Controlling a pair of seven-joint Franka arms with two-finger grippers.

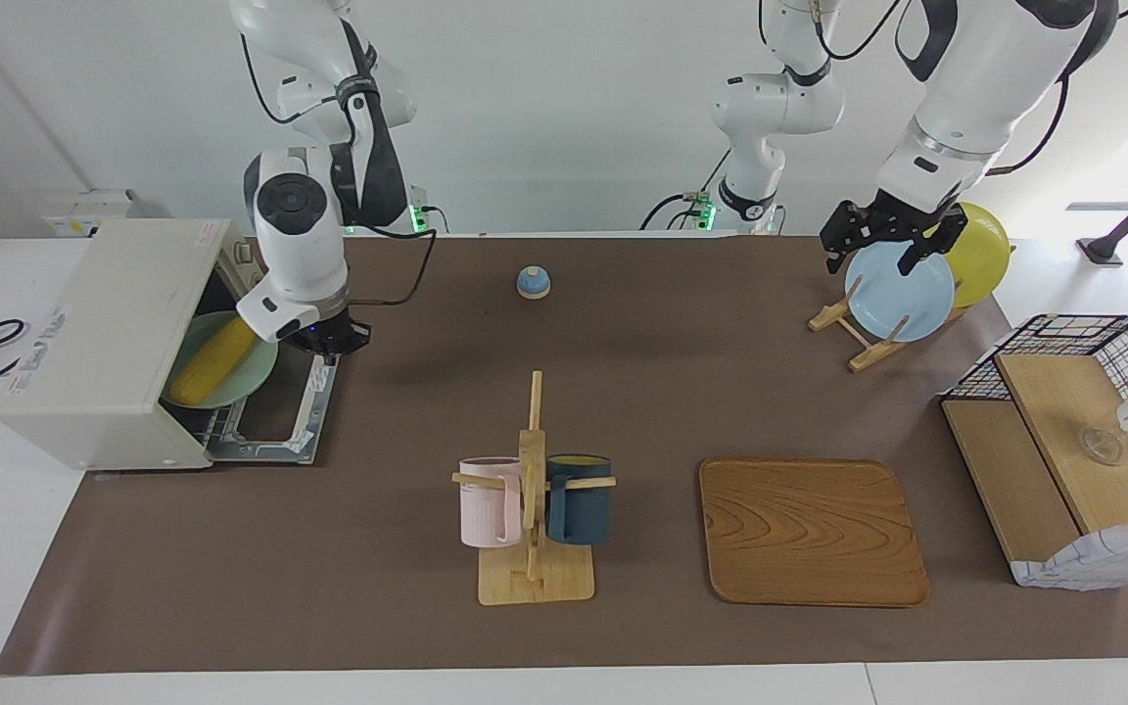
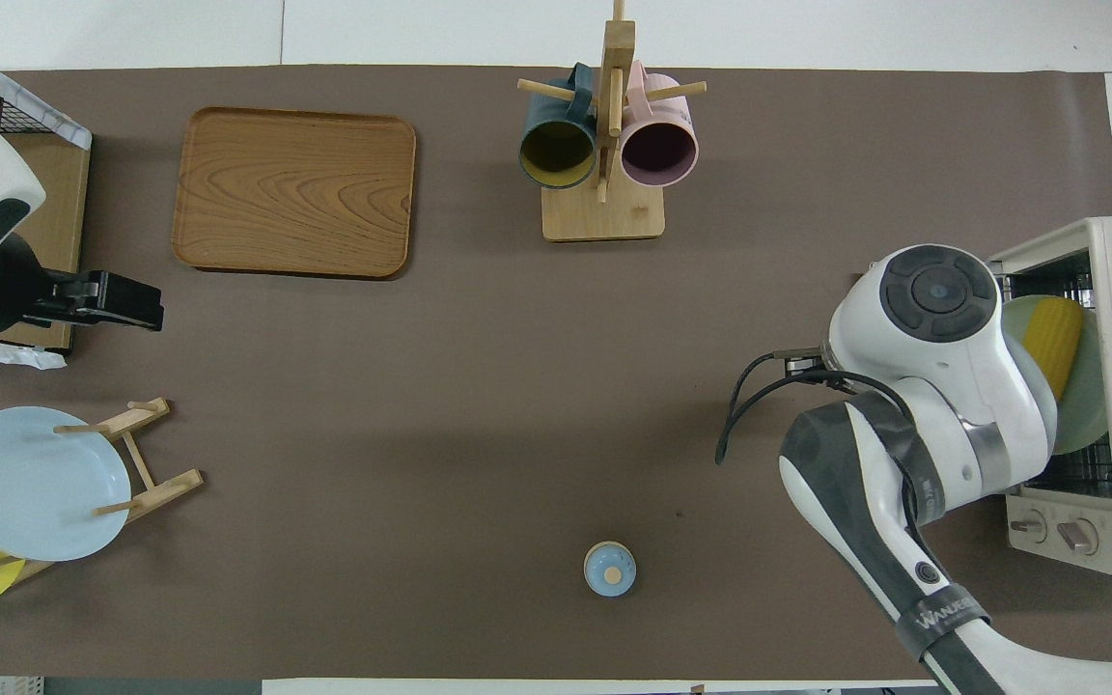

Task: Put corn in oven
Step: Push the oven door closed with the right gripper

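Corn (image 1: 212,361) on plate (inside oven (image 1: 114,338)), long axis slanting toward open door; right gripper (image 1: 326,342) jaws clenched, empty.

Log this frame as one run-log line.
bright yellow corn cob: on pale green plate inside off-white toaster oven | oven door: open | right end effector: shut, empty, over door | left end effector: open, waiting near blue plate

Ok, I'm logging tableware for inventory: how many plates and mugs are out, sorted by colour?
Plates: 3, namely light blue plate, yellow plate, pale green plate under the corn in the oven.
Mugs: 2, namely pink mug, dark teal mug.
Total: 5
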